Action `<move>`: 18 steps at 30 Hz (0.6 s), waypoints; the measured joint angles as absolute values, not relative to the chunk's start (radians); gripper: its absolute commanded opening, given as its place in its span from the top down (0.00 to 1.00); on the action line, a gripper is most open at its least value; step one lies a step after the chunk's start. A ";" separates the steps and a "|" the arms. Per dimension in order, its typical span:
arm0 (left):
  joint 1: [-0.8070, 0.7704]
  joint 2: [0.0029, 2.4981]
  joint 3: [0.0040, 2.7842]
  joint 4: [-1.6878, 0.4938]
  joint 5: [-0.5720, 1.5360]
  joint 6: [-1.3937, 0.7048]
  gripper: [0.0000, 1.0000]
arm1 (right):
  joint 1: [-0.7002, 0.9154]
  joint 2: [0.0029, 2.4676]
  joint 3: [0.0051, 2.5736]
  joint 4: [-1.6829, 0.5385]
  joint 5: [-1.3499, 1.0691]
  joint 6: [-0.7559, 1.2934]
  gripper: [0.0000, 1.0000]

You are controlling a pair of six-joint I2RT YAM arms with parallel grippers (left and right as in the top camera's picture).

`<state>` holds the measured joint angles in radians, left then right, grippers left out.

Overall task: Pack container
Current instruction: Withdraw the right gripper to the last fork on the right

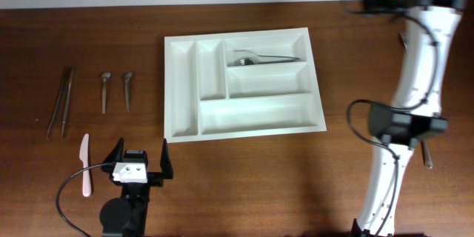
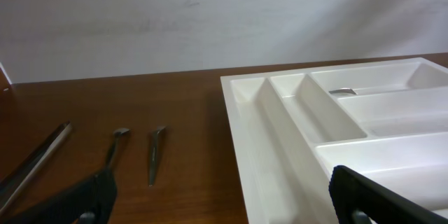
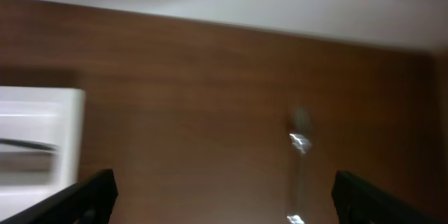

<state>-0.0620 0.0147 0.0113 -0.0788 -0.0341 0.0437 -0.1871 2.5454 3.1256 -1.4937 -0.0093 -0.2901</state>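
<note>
Two claws spread: left claw point(image 1: 141, 152), right claw point(image 3: 224, 183). Centre right over blurred metal utensil point(image 3: 299, 141), 3 o'clock of white five-compartment plastic tray point(image 1: 255, 115); pinch handle crosswise.

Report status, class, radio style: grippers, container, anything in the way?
Left gripper open, empty. Right gripper open, empty. Container holds two metal utensils, four compartments bare. Nothing over it.

A large white rectangular plastic cutlery tray point(image 1: 270, 80) lies on the dark brown wooden desk point(image 1: 296, 185), with silver metal cutlery point(image 1: 259, 60) in its upper long compartment. To its left lie two long metal sticks point(image 1: 59, 102), two small metal spoons point(image 1: 105, 90) and a pale pink plastic knife point(image 1: 85, 164). The left hand point(image 1: 142, 148), fingers spread, is near the tray's front-left corner.
</note>
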 measured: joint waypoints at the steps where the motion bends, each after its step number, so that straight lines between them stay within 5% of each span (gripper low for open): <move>1: -0.062 0.015 0.011 -0.079 -0.034 0.044 0.01 | -0.220 2.539 3.126 -1.501 -0.002 -0.286 0.01; 18: -0.062 0.015 0.011 -0.078 -0.035 0.044 0.01 | -0.489 2.535 2.822 -1.279 -0.049 -0.276 0.01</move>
